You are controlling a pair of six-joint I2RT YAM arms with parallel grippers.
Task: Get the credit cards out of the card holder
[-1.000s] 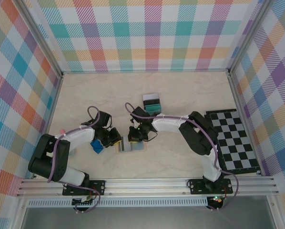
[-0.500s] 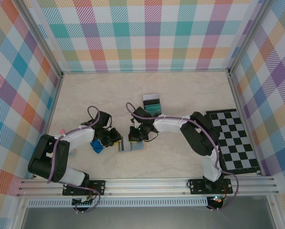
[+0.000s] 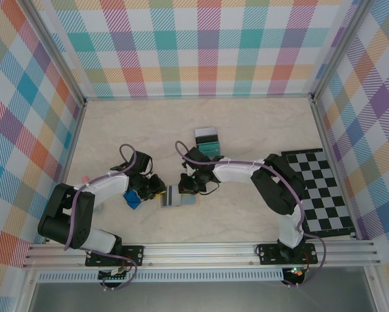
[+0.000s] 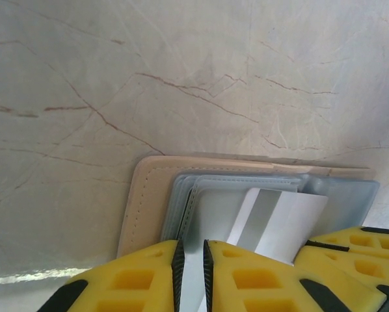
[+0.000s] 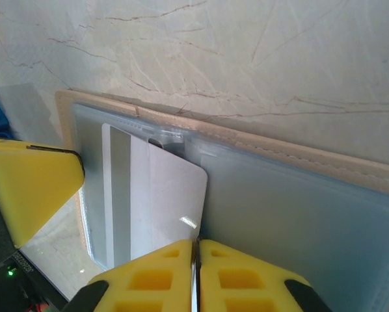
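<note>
The card holder (image 3: 185,201) lies open on the table, tan outside (image 4: 149,195) and blue-grey inside (image 5: 298,201). A pale credit card with a grey stripe (image 5: 162,195) sticks partly out of its pocket (image 4: 282,221). My right gripper (image 5: 196,260) is shut on that card's edge, over the holder (image 3: 188,186). My left gripper (image 4: 191,260) is shut on the holder's blue-grey flap at its left end (image 3: 158,190). An open case, grey and teal, lies farther back on the table.
A small bright-blue block (image 3: 132,199) sits just left of the left gripper. A black-and-white checkered mat (image 3: 321,192) covers the right side of the table. A small pink object (image 3: 84,179) lies near the left wall.
My right gripper has shifted slightly right and back, and the striped card now shows more over the holder. The left gripper has stayed on the holder.
</note>
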